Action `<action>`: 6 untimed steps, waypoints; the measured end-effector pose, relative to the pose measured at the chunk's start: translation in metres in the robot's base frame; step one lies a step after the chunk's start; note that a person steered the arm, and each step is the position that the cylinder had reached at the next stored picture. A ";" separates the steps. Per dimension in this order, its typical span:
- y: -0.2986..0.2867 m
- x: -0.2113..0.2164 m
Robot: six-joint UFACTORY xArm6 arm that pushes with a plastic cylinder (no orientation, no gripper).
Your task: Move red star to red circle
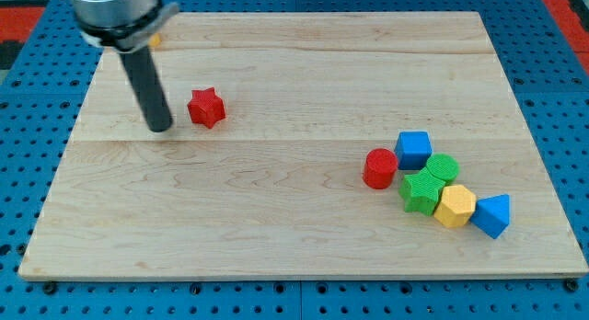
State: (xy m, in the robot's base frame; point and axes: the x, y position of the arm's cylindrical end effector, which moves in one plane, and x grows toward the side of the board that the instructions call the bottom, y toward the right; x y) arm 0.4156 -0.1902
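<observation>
The red star (207, 108) lies on the wooden board at the upper left. The red circle (378, 168), a short cylinder, stands right of the middle, at the left end of a cluster of blocks. My tip (161, 129) rests on the board just left of the red star, a small gap apart from it. The dark rod rises from the tip toward the view's top left.
Beside the red circle sit a blue cube (413, 149), a green round block (443, 167), a green star-like block (421, 191), a yellow hexagon (455, 206) and a blue triangle (492, 215). A small yellow block (155, 40) peeks from behind the arm at the top left. The board's edge (294, 276) runs along the bottom.
</observation>
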 end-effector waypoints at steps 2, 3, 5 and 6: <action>0.112 -0.023; 0.215 0.002; 0.192 -0.006; 0.221 0.007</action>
